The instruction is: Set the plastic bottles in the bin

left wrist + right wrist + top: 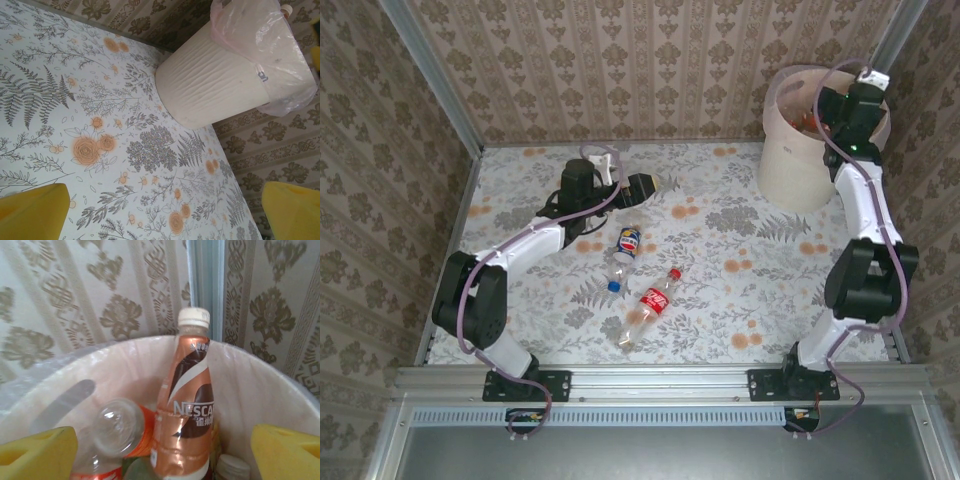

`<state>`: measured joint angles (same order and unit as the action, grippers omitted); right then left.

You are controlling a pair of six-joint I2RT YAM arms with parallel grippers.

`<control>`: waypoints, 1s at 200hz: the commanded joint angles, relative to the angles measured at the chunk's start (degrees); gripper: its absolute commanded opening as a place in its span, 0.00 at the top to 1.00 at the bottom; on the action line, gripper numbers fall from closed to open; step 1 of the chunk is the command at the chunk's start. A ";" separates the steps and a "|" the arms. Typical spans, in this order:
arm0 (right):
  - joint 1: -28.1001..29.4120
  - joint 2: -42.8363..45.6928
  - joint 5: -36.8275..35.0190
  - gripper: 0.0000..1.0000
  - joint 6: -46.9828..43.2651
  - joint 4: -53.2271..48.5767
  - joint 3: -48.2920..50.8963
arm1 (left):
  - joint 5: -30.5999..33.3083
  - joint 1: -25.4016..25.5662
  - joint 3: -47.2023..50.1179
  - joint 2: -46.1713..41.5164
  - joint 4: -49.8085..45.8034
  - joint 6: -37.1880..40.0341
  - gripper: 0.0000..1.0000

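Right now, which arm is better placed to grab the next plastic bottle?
Left. The left gripper, open, is near the blue-labelled bottle and red-labelled bottle; the right gripper is far off, open over the round cream bin.

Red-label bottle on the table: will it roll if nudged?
Probably: the red-label bottle lies on its side on the flat table. It looks clear and empty, so likely light and easily squashed.

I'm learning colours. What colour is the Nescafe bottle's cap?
White cap; right wrist view shows it best.
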<state>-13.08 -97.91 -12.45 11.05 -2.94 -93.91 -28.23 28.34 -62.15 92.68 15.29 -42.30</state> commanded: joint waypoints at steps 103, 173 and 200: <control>2.19 15.41 26.41 0.00 3.94 -15.55 7.67 | 6.87 -1.80 1.03 1.18 -7.03 -3.34 0.00; 22.40 26.99 31.40 0.00 -12.26 -11.99 27.53 | 14.71 -3.98 -1.03 1.62 -20.05 -4.76 0.00; 30.35 29.52 37.05 0.00 -26.15 -13.32 33.44 | 16.56 -4.38 -0.85 1.25 -23.38 -4.85 0.00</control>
<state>12.19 -70.81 18.44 0.03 -15.00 -64.14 -14.81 24.21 -61.65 94.04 -2.66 -46.15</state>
